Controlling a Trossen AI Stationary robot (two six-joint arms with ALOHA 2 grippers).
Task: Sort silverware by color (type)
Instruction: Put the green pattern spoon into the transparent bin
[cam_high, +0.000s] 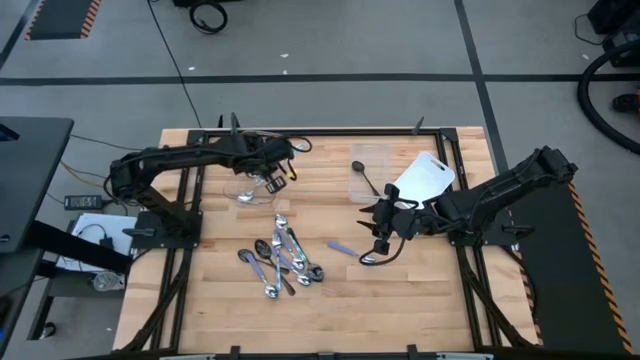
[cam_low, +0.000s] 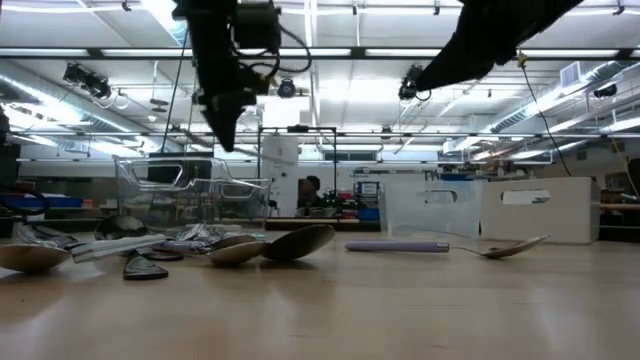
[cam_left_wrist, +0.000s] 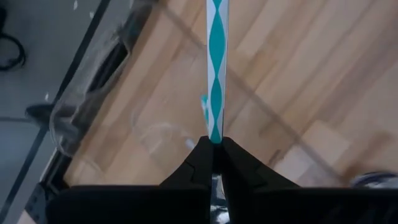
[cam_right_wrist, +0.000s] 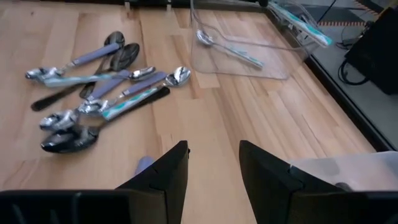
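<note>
- Surface: wooden bench (cam_high: 420, 300) with pale planks and a black frame. The floor around it is grey with dark tape lines.
- Room, low view: big hall with ceiling strip lights, and a person far at the back, small.
- Containers: 2 clear ones plus 1 white bin. The left container (cam_high: 248, 185) stands at far left under the left arm; the right container (cam_high: 370, 170) is at far centre-right, w/ 1 dark spoon (cam_high: 366, 176) in it. The white bin stands just right of that one.
- Spoon pile (cam_high: 283, 258) at centre-near: approx. 8, overlapping, so exact count is not sure. Some have blue handles, some are dark.
- 1 single lilac-handled spoon (cam_high: 342, 248) lies alone, right of the pile.
- Left gripper (cam_left_wrist: 214, 152) is above the left container, closed on a teal-and-white patterned spoon handle (cam_left_wrist: 217, 68).
- Right gripper (cam_right_wrist: 213, 163) is spread apart and holds nothing, over the bench near the lilac spoon.
</note>
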